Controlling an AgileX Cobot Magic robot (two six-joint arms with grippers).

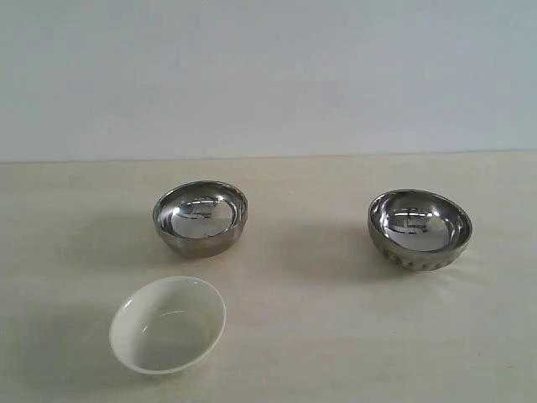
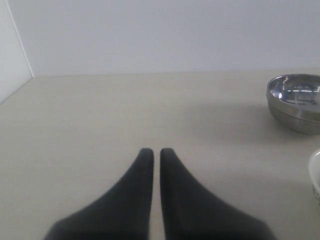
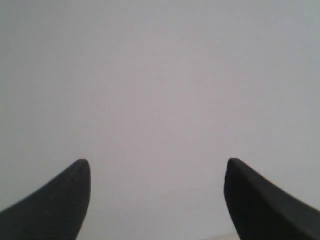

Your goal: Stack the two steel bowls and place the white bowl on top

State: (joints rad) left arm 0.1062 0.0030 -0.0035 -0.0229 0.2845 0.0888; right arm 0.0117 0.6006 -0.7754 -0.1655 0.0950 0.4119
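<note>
Two steel bowls stand apart on the beige table: a plain one (image 1: 200, 217) left of centre and one with dotted marks on its outside (image 1: 419, 228) at the right. The white bowl (image 1: 169, 324) sits empty in front of the plain steel bowl. No gripper shows in the exterior view. In the left wrist view my left gripper (image 2: 156, 151) is shut on nothing, low over bare table, with a steel bowl (image 2: 296, 102) and the white bowl's rim (image 2: 315, 184) off to one side. My right gripper (image 3: 158, 167) is open, facing only the pale wall.
The beige table (image 1: 319, 336) meets a pale wall (image 1: 268, 75) at the back. In the left wrist view a side wall (image 2: 12, 60) meets the table at a corner.
</note>
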